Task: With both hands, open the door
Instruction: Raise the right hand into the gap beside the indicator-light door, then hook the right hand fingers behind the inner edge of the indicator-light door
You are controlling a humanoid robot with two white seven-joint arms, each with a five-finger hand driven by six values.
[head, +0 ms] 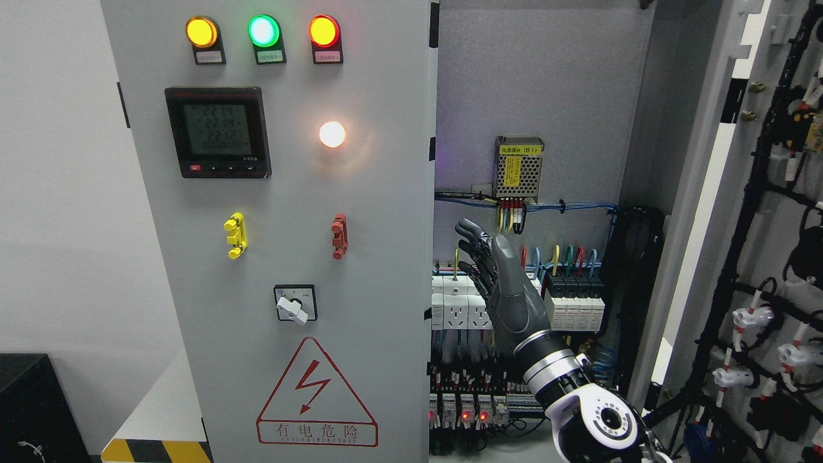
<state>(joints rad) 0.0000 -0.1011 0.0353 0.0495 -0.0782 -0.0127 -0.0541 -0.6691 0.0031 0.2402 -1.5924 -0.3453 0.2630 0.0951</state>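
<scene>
While the right-hand door [765, 212] already stands swung wide at the right edge of the frame, showing its inner face strung with black cable looms and white connectors, the left-hand door [283, 231] filling the centre-left looks closed, or very nearly so, against the cabinet. By that reading the task is roughly half done: one leaf is open and the other is yet to be pulled.

Rising from the lower right, the right hand [498, 283] sits in the open bay at centre, fingers straight and loosely spread, grasping nothing, with its fingertips near the closed leaf's free edge. Whether they touch that edge cannot be told. No left hand shows anywhere.

That closed leaf is a pale grey panel carrying three lit lamps [263, 31] in amber, green and red along the top, a digital meter [217, 132] below them, a glowing white lamp, yellow and red fittings, a rotary switch [294, 304] and a red-bordered lightning warning triangle [316, 392] near the bottom. Behind the hand are rows of breakers [575, 299] and coloured wiring
</scene>
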